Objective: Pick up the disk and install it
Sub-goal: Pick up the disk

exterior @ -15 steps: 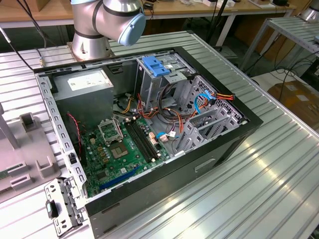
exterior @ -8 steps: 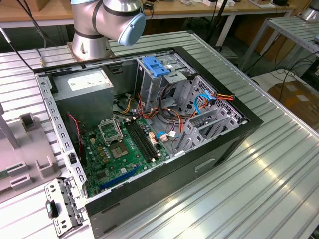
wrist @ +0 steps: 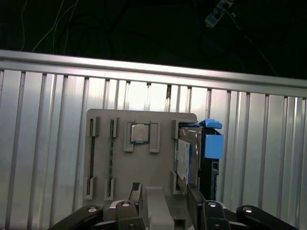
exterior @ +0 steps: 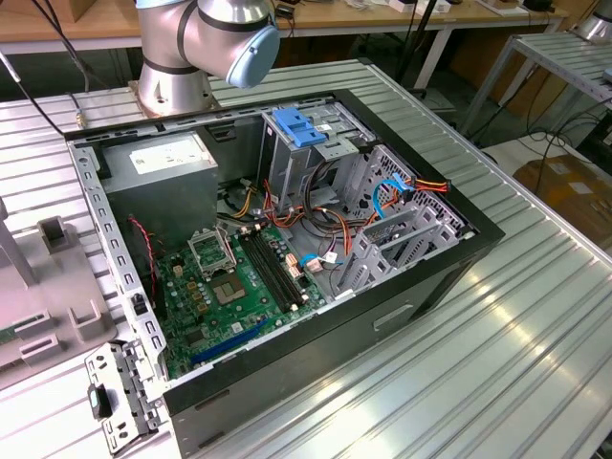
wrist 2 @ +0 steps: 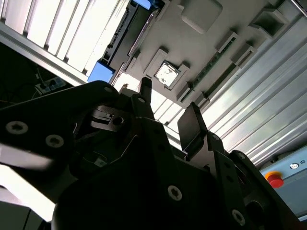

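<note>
Gripper: in both wrist views the gripper (wrist: 165, 199) (wrist 2: 169, 98) hangs over the near end of the tray. Its black fingers (wrist: 135, 194) are spread apart and hold nothing.
Holder tray: the grey slotted holder tray (wrist: 144, 167) (wrist 2: 201, 43) lies flat on the ribbed metal table (wrist: 48, 143). In the exterior view it sits at the left edge (exterior: 48, 316), outside the case.
Chip: a square chip (wrist: 140, 132) (wrist 2: 166, 75) lies in a seat in the middle of the tray.
Disk: the disk (wrist: 183, 153) (wrist 2: 101, 72) stands on edge in the tray's outer slot, just beside the chip's seat. Its blue carrier faces outward and it is well apart from the case.
Writing: the disk's label carries print too small to read.
Second wrist view adds: a red button (wrist 2: 274, 179) on a blue box.
Exterior view adds, near to far:
- the open black computer case (exterior: 382, 316)
- the green motherboard (exterior: 229, 287)
- the drive cage (exterior: 402, 229) at the right
- the power supply box (exterior: 172, 163), its white sticker illegible
- the blue latch (exterior: 298, 126)
- the arm (exterior: 206, 38) at the far edge
</note>
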Tool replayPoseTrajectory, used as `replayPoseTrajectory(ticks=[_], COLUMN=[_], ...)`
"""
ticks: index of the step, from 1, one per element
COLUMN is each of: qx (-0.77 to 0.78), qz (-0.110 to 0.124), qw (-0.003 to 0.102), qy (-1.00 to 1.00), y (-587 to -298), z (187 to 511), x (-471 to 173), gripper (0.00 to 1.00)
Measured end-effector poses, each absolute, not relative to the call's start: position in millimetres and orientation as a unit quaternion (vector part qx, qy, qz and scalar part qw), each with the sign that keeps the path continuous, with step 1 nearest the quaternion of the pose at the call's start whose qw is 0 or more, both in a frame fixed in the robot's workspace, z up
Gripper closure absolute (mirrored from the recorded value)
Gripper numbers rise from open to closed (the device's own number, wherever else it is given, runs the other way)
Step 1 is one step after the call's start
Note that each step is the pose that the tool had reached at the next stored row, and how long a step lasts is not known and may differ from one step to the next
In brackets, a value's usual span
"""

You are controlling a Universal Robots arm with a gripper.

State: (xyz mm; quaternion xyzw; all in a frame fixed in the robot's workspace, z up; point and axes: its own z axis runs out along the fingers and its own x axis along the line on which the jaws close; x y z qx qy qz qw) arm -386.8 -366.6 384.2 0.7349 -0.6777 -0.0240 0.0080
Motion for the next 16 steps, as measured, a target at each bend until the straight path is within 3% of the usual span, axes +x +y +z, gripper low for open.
replayPoseTrajectory(ticks=[16], qx=[0.735], qz=[-0.025], qw=[0.006], qy=[-0.678], y=[-366.1], z=[379.8], x=[-387.5], gripper=[0.5])
